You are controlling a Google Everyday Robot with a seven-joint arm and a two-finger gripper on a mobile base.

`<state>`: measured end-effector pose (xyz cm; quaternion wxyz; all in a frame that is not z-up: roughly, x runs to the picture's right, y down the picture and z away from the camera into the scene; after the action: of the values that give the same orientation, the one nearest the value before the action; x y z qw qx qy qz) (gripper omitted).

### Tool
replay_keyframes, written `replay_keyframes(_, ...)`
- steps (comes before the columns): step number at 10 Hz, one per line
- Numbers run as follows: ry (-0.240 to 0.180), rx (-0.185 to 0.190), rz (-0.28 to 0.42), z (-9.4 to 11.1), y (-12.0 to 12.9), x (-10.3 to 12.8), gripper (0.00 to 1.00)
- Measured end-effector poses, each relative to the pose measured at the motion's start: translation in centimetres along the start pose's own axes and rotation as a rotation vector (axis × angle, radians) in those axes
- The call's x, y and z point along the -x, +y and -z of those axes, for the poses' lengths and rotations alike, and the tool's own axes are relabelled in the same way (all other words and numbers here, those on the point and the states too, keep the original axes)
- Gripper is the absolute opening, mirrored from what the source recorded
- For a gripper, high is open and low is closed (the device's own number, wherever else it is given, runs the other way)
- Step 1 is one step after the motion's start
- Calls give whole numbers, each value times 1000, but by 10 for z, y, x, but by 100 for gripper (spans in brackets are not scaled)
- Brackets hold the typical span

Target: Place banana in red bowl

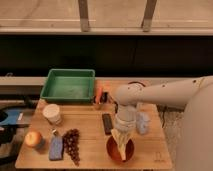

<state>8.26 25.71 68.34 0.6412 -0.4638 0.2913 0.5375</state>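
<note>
The red bowl (112, 150) stands on the wooden table (90, 131) near its front edge, right of the middle. My gripper (122, 137) hangs at a tilt over the bowl from the white arm that reaches in from the right. It is opening around the banana (122, 149), a pale yellow tapered piece that points down from the fingers. The banana's lower end is inside the bowl's rim. I cannot tell whether it touches the bowl's bottom.
A green tray (68, 85) sits at the back left. A white cup (52, 114), an orange fruit (33, 138), a blue sponge (56, 148) and dark grapes (72, 145) are on the left. A black bar (107, 123) lies left of the gripper, a clear container (143, 122) to its right.
</note>
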Motion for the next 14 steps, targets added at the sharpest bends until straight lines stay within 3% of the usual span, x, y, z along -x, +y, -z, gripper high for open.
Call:
replay_keyframes(2, 14, 4, 3, -4, 0, 0, 66)
replay_keyframes(5, 24, -2, 3, -6, -1, -2, 66)
replay_keyframes(8, 3, -17, -7, 2, -4, -4, 66)
replay_keyframes(11, -91, -44, -38, 42, -13, -5, 66)
replay_keyframes(12, -145, -45, -56, 62, -20, -3, 66)
replay_keyframes(14, -284, 4, -91, 101, -42, 6, 66)
